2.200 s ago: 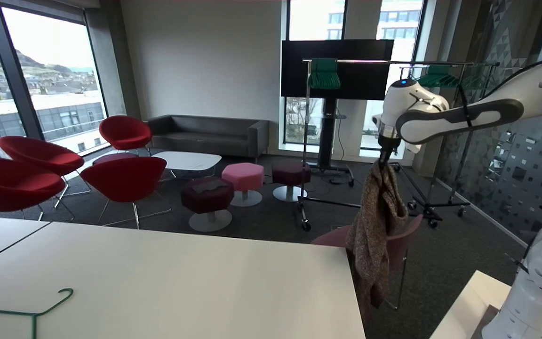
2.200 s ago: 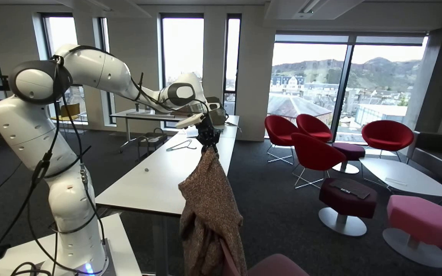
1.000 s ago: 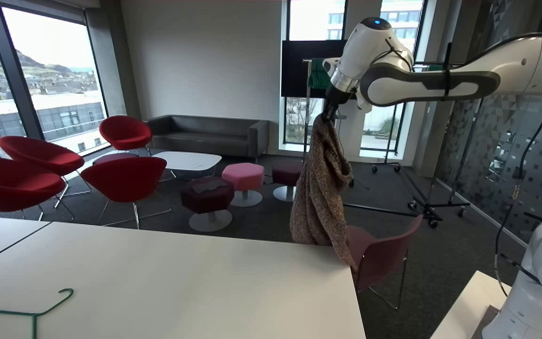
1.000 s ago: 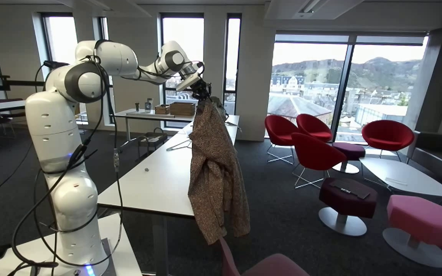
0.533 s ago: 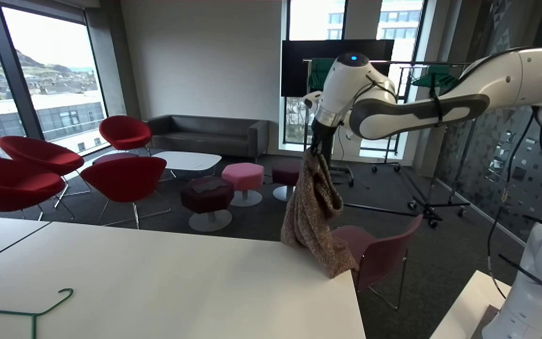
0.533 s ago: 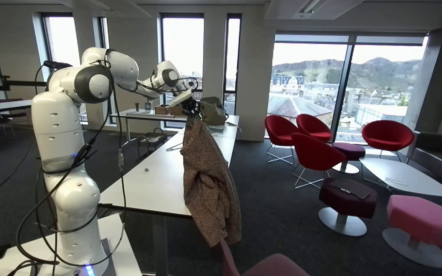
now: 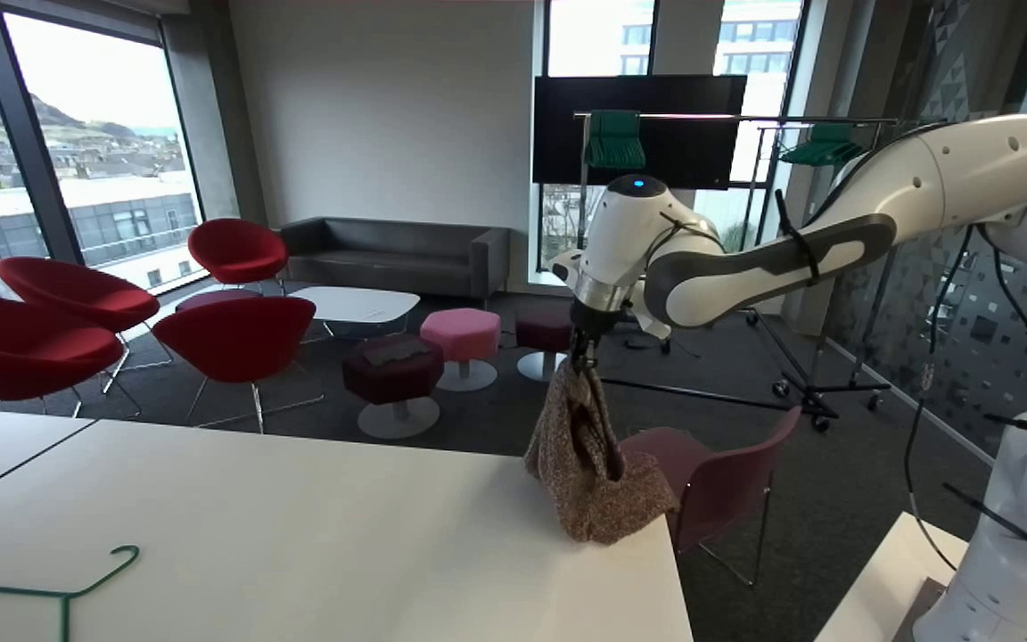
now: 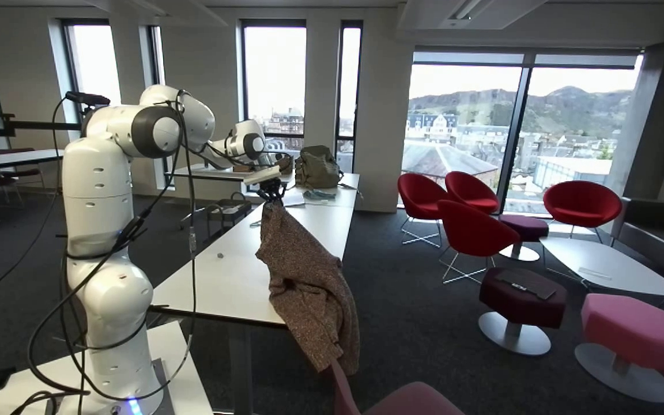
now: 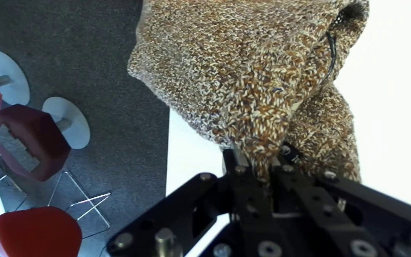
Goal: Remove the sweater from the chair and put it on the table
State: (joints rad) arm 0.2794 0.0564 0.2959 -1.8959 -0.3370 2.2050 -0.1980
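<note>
The brown-mauve knit sweater (image 7: pixel 607 508) hangs from my gripper (image 7: pixel 583 361) above the near corner of the white table (image 7: pixel 344 526). Its lower part lies bunched on that corner. In an exterior view the sweater (image 8: pixel 309 288) also hangs past the table's end, down to the maroon chair (image 8: pixel 410 400); I cannot tell whether they touch. The chair (image 7: pixel 727 486) stands beside the corner. In the wrist view my gripper (image 9: pixel 259 164) is shut on a gathered fold of the sweater (image 9: pixel 234 67), with the white table (image 9: pixel 387 150) below. The gripped fold is partly hidden between the fingers.
A green hanger (image 7: pixel 65 595) lies on the table. A grey-green bag (image 8: pixel 316 167) stands at the table's far end, and a small grey object (image 8: pixel 220 255) lies nearer. Stools (image 7: pixel 393 370), red chairs (image 7: pixel 233 339) and a clothes rack (image 7: pixel 701 116) stand beyond.
The sweater already hung from the gripper by the chair; the arm lifted it, carried it over to the table's corner and lowered it. More of the cloth now folds onto the tabletop.
</note>
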